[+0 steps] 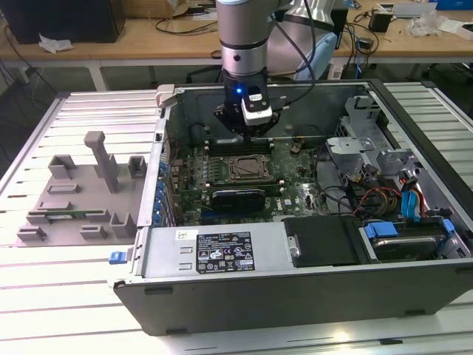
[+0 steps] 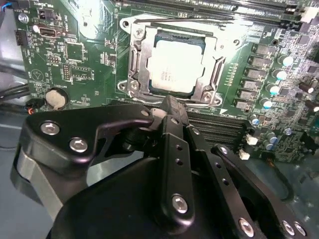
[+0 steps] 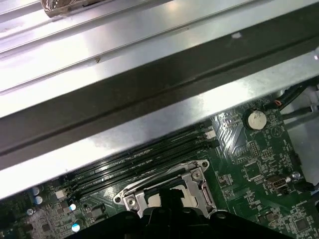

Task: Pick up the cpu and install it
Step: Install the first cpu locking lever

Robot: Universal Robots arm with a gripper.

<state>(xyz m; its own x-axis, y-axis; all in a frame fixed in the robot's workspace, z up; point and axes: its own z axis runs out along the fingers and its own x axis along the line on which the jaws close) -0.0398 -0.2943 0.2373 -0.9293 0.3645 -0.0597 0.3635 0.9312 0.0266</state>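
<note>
The cpu (image 2: 173, 67) lies flat in the socket (image 2: 135, 59) on the motherboard (image 2: 70, 55), inside the open computer case (image 1: 222, 255). The gripper (image 2: 172, 107) hangs just above the socket, its fingers pressed together and holding nothing, apart from the cpu.

A: From my console, the socket (image 3: 167, 191) in the first wrist view is half covered by the gripper (image 3: 172, 211) body.

B: Fingers?

A: Noted: they are shut together. The cpu's (image 2: 174, 63) near edge sits behind the fingertip (image 2: 172, 107).
</note>
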